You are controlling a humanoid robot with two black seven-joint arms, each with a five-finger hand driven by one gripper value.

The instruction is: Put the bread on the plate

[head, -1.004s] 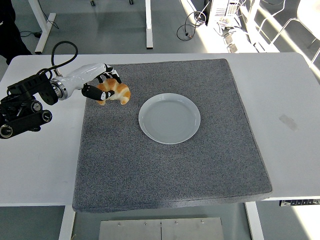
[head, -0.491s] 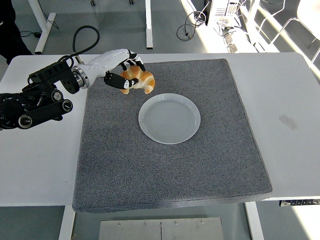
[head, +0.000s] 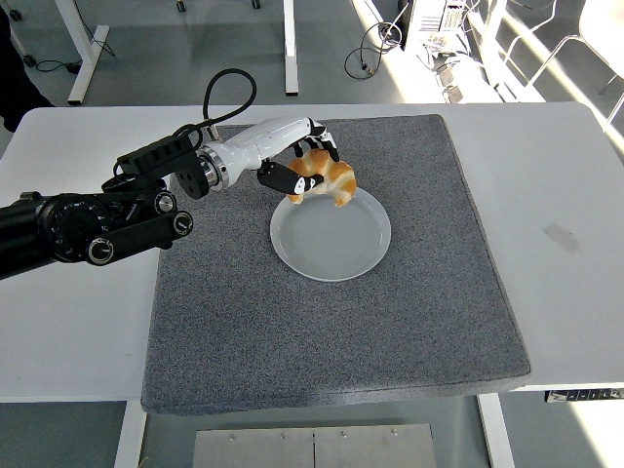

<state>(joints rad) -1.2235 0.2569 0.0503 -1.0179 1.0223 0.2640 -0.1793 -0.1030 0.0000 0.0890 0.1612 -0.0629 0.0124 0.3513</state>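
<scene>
Reached in from the left of the plate: left arm low over the desk, left hand out ahead of it. Fingers curled around the bread, a golden croissant-like piece, held above the plate's upper left rim and not yet resting on it. Long axis of the bread roughly level, running left to right, with its right end jutting free of the fingers toward the plate's middle. Nearest hand by far, no right hand in view. Next, by judgement: a short carry right and toward the near edge of the plate, then a lowering and release. Under the plate, a grey mat covering most of the white desk. Beyond the plate, grey floor, white table legs and a tangle of cables in sunlight.
</scene>
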